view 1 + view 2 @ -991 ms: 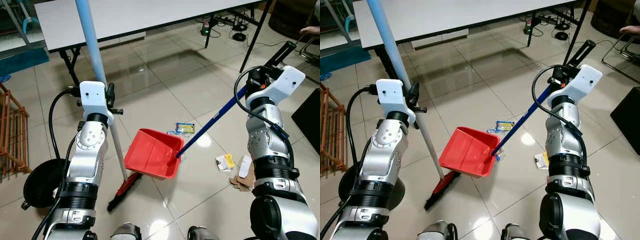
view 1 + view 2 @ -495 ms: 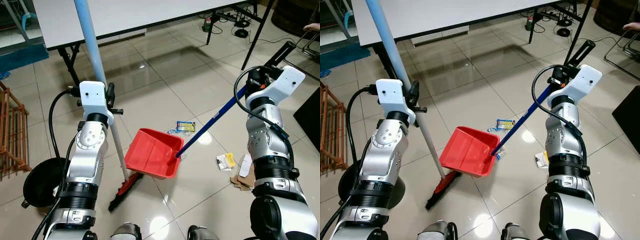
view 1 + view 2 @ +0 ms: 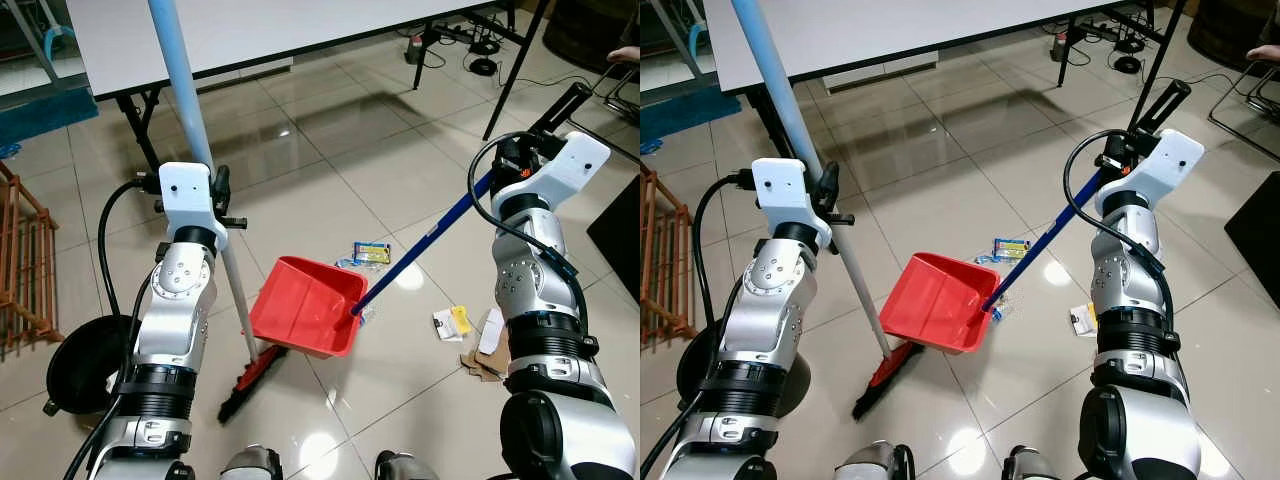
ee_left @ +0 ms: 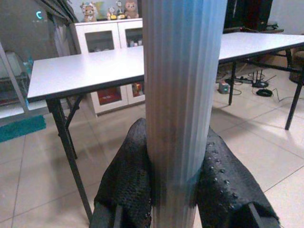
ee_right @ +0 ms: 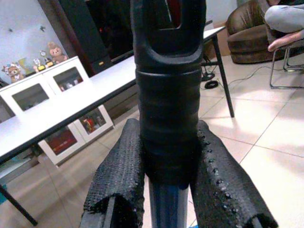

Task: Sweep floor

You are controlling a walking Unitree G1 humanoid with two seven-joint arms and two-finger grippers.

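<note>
The left gripper (image 4: 173,185) is clenched on the pale blue broom handle (image 3: 186,85), which runs straight between its jaws; the broom's red and black head (image 3: 250,383) rests on the tiled floor (image 3: 330,170) well below them, partly hidden behind the red dustpan (image 3: 305,305). The right gripper (image 5: 166,178) grasps the black grip of the dustpan's dark blue handle (image 3: 420,250); the pan sits far down that shaft; scraps of litter (image 3: 372,254) lie just beyond it, their print too small to read.
</note>
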